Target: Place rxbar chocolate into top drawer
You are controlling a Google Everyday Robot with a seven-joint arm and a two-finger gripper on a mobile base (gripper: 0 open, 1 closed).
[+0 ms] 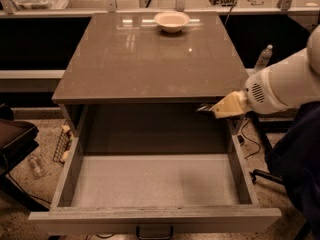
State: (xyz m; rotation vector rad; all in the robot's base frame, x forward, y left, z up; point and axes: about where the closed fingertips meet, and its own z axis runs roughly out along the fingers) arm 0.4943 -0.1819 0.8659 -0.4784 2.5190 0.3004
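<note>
The top drawer (155,181) stands pulled wide open under the brown tabletop (145,59), its grey floor bare and its dark handle (154,231) at the front panel. My gripper (212,108) reaches in from the right, just below the tabletop's front right corner and above the drawer's back right corner. Its tan fingers (227,106) are shut on a small dark glossy thing at their tip, the rxbar chocolate (203,108), of which only an end shows.
A white bowl (171,20) sits at the back of the tabletop. A water bottle (263,58) stands on the right behind my arm. A dark seat (12,139) and a small bottle (35,166) are on the floor at the left. Cables run at the right.
</note>
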